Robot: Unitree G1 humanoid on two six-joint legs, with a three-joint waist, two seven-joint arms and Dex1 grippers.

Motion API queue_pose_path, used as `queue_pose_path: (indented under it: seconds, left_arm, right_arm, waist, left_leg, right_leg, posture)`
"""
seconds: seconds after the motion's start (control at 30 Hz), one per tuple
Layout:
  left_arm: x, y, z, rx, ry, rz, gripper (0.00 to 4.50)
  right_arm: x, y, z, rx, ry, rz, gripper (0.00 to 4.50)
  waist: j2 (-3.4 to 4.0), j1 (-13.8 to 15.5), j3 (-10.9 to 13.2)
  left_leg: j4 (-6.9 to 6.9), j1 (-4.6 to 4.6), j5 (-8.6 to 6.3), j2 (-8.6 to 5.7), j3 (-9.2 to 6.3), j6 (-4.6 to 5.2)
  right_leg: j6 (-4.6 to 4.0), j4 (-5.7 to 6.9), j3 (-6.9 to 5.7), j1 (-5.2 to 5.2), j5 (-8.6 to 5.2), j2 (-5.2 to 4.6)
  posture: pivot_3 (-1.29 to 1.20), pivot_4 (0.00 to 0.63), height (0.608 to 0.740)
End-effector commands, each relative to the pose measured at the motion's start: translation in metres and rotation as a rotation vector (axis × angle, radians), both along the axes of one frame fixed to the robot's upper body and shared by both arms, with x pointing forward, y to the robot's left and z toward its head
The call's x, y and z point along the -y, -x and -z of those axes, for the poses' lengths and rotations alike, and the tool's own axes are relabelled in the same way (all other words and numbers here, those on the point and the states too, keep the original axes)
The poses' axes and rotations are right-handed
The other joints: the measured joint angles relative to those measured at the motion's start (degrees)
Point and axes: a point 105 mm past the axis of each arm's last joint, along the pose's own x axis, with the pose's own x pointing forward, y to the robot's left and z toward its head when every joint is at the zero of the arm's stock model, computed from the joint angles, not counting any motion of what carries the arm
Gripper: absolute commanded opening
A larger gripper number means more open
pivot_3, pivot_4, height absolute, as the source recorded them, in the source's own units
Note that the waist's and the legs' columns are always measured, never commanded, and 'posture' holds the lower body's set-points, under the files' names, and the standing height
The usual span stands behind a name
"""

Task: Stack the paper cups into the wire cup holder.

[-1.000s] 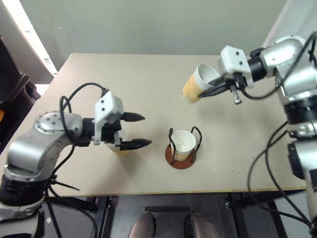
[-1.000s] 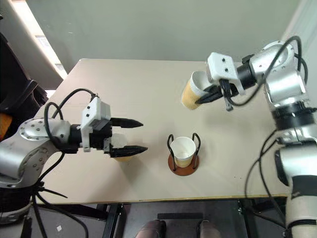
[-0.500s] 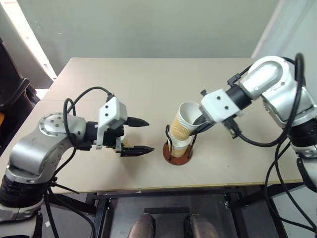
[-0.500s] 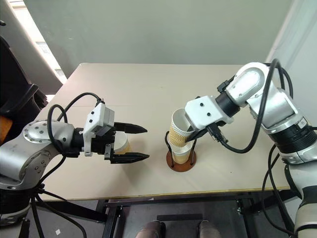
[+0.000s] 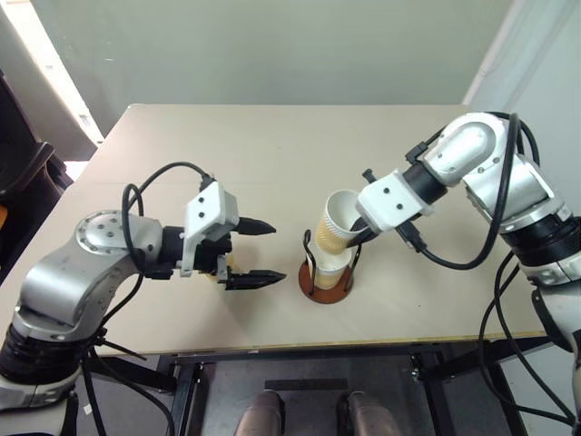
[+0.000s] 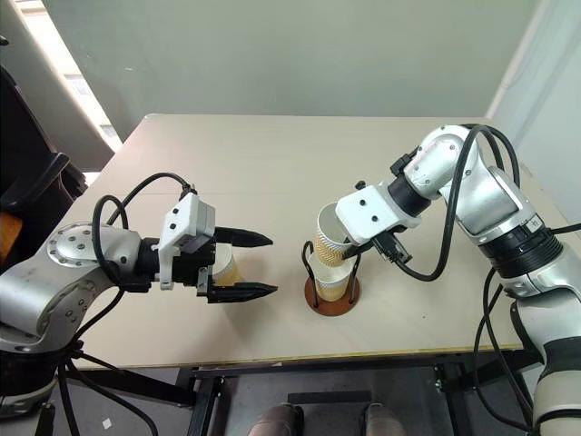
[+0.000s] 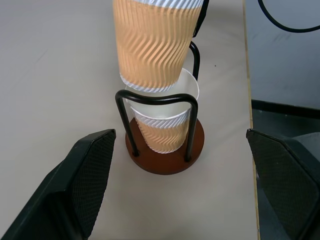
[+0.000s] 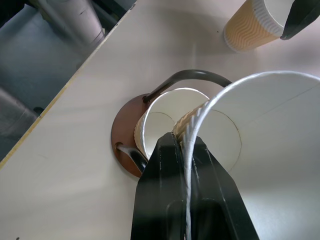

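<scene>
The wire cup holder (image 5: 314,284), a reddish-brown disc with two black wire loops, stands near the table's front middle. One paper cup (image 7: 162,127) sits upright inside it. My right gripper (image 5: 360,233) is shut on the rim of a second paper cup (image 5: 336,225). That cup is tilted, and its base is at the mouth of the cup in the holder. To the left of the holder my left gripper (image 5: 275,252) stands open and points at it, holding nothing. A third paper cup (image 6: 225,266) stands on the table well below that gripper.
The tan table (image 5: 272,154) has open surface behind and to both sides of the holder. Its front edge (image 5: 363,345) runs close below the holder. Black cables hang from both arms.
My right gripper has come down and to the left with its cup, from high over the far right of the table to the holder. The left gripper has kept its place and stayed open.
</scene>
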Motion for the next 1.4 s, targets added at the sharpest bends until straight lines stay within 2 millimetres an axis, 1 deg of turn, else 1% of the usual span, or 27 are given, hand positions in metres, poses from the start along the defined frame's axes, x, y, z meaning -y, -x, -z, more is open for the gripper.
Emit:
queue_pose_path:
  seconds: [0.03, 0.27, 0.37, 0.5, 0.57, 0.7, 0.73, 0.77, 0.83, 0.93, 1.0, 1.03, 1.13, 1.2, 1.27, 1.33, 1.4]
  left_arm:
    - [0.001, 0.005, -0.006, 0.03, -0.01, 0.017, 4.5]
    - [0.001, 0.004, -0.005, 0.028, -0.013, 0.017, 4.5]
    - [0.0, 0.004, -0.005, 0.026, -0.014, 0.016, 4.5]
    - [0.0, 0.003, -0.004, 0.026, -0.016, 0.012, 4.5]
    - [0.001, 0.003, -0.004, 0.026, -0.016, 0.013, 4.5]
    - [-0.001, 0.001, -0.003, 0.029, -0.024, 0.002, 4.5]
    - [-0.003, 0.001, -0.003, 0.032, -0.03, -0.007, 4.5]
    - [-0.005, 0.0, -0.003, 0.034, -0.041, -0.014, 4.5]
    - [-0.017, -0.002, -0.004, 0.045, -0.096, -0.033, 4.5]
    - [-0.036, -0.003, -0.009, 0.065, -0.184, -0.044, 4.5]
    - [-0.049, 0.004, -0.015, 0.062, -0.269, -0.004, 4.5]
    - [-0.054, 0.008, -0.017, 0.057, -0.304, 0.018, 4.5]
    - [-0.062, 0.015, -0.016, 0.026, -0.383, 0.068, 4.5]
    - [-0.068, 0.016, -0.003, -0.005, -0.461, 0.08, 4.5]
    - [-0.073, 0.013, 0.007, -0.012, -0.518, 0.073, 4.5]
    - [-0.081, 0.003, 0.015, 0.014, -0.596, 0.037, 4.5]
    - [-0.081, -0.004, 0.018, 0.028, -0.625, 0.032, 4.5]
  right_arm:
    - [-0.001, 0.004, -0.013, 0.046, 0.002, -0.031, 0.03]
    - [0.0, 0.01, -0.013, 0.035, 0.012, -0.05, 0.03]
    - [-0.001, 0.017, -0.013, 0.016, 0.012, -0.072, 0.6]
    - [-0.002, 0.019, -0.011, 0.006, 0.017, -0.08, 1.94]
    - [-0.002, 0.019, -0.011, 0.006, 0.017, -0.079, 2.71]
    - [-0.004, 0.015, -0.013, 0.016, 0.007, -0.072, 4.17]
    - [-0.004, 0.014, -0.014, 0.018, -0.001, -0.067, 4.47]
    - [-0.004, 0.012, -0.016, 0.018, -0.009, -0.059, 4.47]
    - [-0.007, 0.006, -0.025, -0.003, -0.097, -0.018, 4.47]
    - [-0.019, 0.001, -0.038, -0.066, -0.273, 0.023, 4.47]
    - [-0.03, -0.004, -0.048, -0.122, -0.426, 0.074, 4.47]
    - [-0.032, -0.005, -0.05, -0.147, -0.473, 0.095, 4.47]
    - [-0.029, -0.003, -0.041, -0.173, -0.488, 0.136, 4.47]
    - [-0.021, 0.0, -0.033, -0.189, -0.49, 0.178, 4.47]
    - [-0.017, 0.002, -0.029, -0.202, -0.492, 0.209, 4.47]
    - [-0.012, 0.005, -0.027, -0.209, -0.493, 0.238, 4.47]
    - [-0.007, 0.008, -0.025, -0.22, -0.495, 0.262, 4.47]
  waist:
    - [0.0, 0.0, 0.0]
    - [0.0, 0.0, 0.0]
    - [0.0, -0.01, 0.0]
    - [0.0, -0.01, 0.0]
    - [0.0, -0.01, 0.0]
    - [0.0, -0.01, 0.0]
    - [0.0, -0.01, 0.0]
    - [0.0, -0.02, 0.0]
    - [-0.02, -0.04, -0.01]
    - [-0.02, -0.04, -0.01]
    - [-0.02, -0.09, -0.01]
    - [-0.06, -0.12, -0.02]
    - [-0.09, 0.1, -0.04]
    - [-0.09, 0.35, -0.04]
    - [-0.09, 0.33, -0.04]
    - [-0.11, 0.14, -0.03]
    - [-0.11, -0.02, -0.04]
  left_leg:
    - [-0.01, 0.0, 0.0, 0.0, 0.0, 0.0]
    - [-0.01, 0.0, 0.01, 0.0, 0.0, -0.01]
    - [-0.03, 0.0, 0.01, 0.0, 0.01, -0.01]
    - [-0.06, 0.01, 0.01, 0.0, 0.0, -0.01]
    - [-0.05, 0.0, 0.01, 0.0, 0.0, 0.0]
    - [-0.04, 0.01, 0.01, 0.01, 0.0, 0.0]
    - [-0.04, 0.01, 0.01, 0.01, 0.0, 0.0]
    - [-0.05, 0.01, 0.01, 0.01, 0.0, 0.0]
    - [-0.06, 0.01, 0.01, 0.02, 0.0, 0.0]
    - [-0.11, 0.0, 0.03, 0.04, 0.0, -0.02]
    - [-0.17, -0.01, 0.04, 0.05, 0.0, -0.04]
    - [-0.2, -0.01, 0.04, 0.06, 0.0, -0.05]
    - [-0.34, -0.06, 0.02, 0.11, -0.01, -0.12]
    - [-0.35, -0.09, 0.0, 0.1, -0.04, -0.12]
    - [-0.35, -0.13, -0.06, 0.09, -0.04, -0.1]
    - [-0.31, -0.17, -0.11, 0.1, 0.0, -0.11]
    - [-0.31, -0.18, -0.1, 0.12, 0.0, -0.11]
  right_leg:
    - [0.0, -0.01, 0.0, 0.0, 0.0, 0.0]
    - [0.0, -0.01, 0.0, 0.0, 0.0, 0.0]
    - [0.0, -0.02, 0.0, 0.0, 0.0, 0.0]
    - [0.0, -0.03, 0.0, 0.0, 0.0, 0.0]
    - [0.0, -0.03, 0.0, 0.0, 0.0, 0.0]
    - [0.0, -0.03, 0.0, 0.0, 0.0, 0.0]
    - [0.0, -0.03, 0.0, 0.0, 0.0, 0.0]
    - [0.0, -0.03, 0.0, 0.0, 0.0, 0.0]
    - [0.0, -0.02, 0.0, -0.01, 0.0, 0.0]
    - [0.0, 0.0, 0.02, -0.1, 0.0, 0.01]
    - [-0.01, 0.01, 0.03, -0.16, -0.01, 0.04]
    - [-0.02, 0.01, 0.03, -0.18, -0.01, 0.04]
    - [-0.14, -0.02, 0.02, -0.26, -0.09, 0.09]
    - [-0.24, -0.02, 0.02, -0.24, -0.14, 0.07]
    - [-0.26, -0.07, 0.02, -0.24, -0.16, 0.06]
    - [-0.25, -0.07, 0.03, -0.29, -0.15, 0.05]
    - [-0.24, -0.06, 0.03, -0.32, -0.14, 0.06]
  posture:
    - [0.0, 0.15, 0.74]
    - [0.0, 0.15, 0.74]
    - [0.0, 0.15, 0.74]
    - [0.0, 0.15, 0.74]
    - [0.0, 0.15, 0.74]
    - [0.0, 0.15, 0.74]
    - [0.0, 0.15, 0.74]
    - [0.0, 0.15, 0.74]
    - [0.0, 0.15, 0.74]
    - [0.0, 0.15, 0.74]
    - [0.0, 0.15, 0.74]
    - [0.0, 0.15, 0.74]
    - [0.0, 0.15, 0.74]
    - [0.0, 0.15, 0.74]
    - [0.0, 0.15, 0.74]
    - [0.0, 0.15, 0.74]
    - [0.0, 0.15, 0.74]
